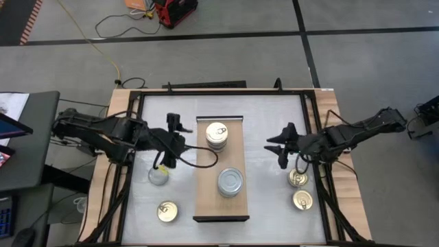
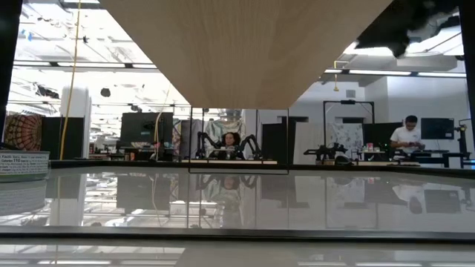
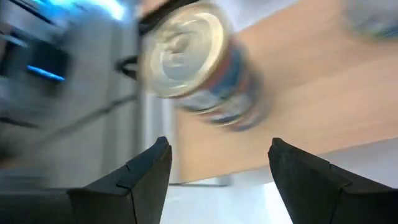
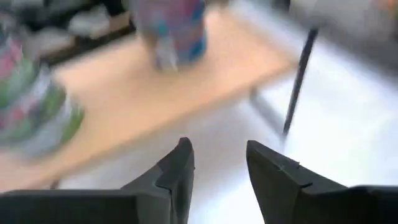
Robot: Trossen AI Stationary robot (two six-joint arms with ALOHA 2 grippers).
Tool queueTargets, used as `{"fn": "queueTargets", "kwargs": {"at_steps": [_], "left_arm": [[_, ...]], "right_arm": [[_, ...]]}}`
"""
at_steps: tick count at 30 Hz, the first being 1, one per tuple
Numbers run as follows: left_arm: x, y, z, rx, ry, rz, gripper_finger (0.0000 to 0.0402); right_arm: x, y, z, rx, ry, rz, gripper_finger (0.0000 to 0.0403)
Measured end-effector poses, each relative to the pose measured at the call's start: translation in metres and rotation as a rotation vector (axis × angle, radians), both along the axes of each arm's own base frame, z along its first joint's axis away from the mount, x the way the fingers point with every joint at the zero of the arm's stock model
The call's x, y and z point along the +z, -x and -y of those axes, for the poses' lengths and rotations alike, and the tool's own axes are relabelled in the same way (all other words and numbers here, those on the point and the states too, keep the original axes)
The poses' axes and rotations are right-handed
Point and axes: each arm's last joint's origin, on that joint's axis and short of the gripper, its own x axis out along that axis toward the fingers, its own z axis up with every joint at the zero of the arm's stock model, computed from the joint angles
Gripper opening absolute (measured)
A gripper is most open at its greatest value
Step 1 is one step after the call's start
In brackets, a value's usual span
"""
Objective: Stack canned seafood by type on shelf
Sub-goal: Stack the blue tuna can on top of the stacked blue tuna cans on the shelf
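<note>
The light-wood shelf (image 1: 221, 206) lies in the middle of the table. On it stand a stack of tins with a gold lid on top (image 1: 217, 133) and a stack with a silver-grey lid on top (image 1: 230, 182). A silver tin (image 1: 158, 175) and a gold tin (image 1: 167, 211) rest on the table to the shelf's left. Two gold tins (image 1: 298, 178) (image 1: 302, 200) rest to its right. My left gripper (image 1: 182, 143) is open just left of the shelf, facing the gold-topped stack (image 3: 193, 62). My right gripper (image 1: 276, 151) is open to the right of the shelf (image 4: 155, 106), holding nothing.
A dark frame (image 1: 312, 123) borders the white tabletop on its left, far and right sides. A black cable (image 1: 200, 163) loops from the left arm over the shelf's left edge. The low view shows the shelf's wooden underside (image 2: 245, 52) and a person (image 2: 407, 137) in the room beyond.
</note>
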Motion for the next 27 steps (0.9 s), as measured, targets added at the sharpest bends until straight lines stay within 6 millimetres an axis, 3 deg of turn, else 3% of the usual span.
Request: {"fn": "queueTargets", "kwargs": {"at_steps": [5,10,14,21,27], "left_arm": [[-0.005,0.002,0.022,-0.087,0.288,-0.003,0.0257],[-0.01,-0.003,0.06,-0.204,0.311,0.094,0.0257],[-0.029,-0.005,0.082,-0.284,0.306,0.196,0.0257],[-0.065,-0.009,0.088,-0.263,0.372,0.261,0.0257],[-0.073,-0.006,0.094,-0.193,0.399,0.334,0.0257]], "right_arm": [[-0.017,-0.001,-0.003,0.129,-0.236,-0.217,0.0167],[-0.046,0.009,-0.007,0.211,-0.303,-0.616,0.0188],[-0.057,0.017,-0.008,0.212,-0.342,-0.887,0.0212],[-0.076,0.007,-0.015,0.179,-0.264,-1.113,0.0207],[-0.094,0.0,-0.017,0.142,-0.226,-1.258,0.0186]]}}
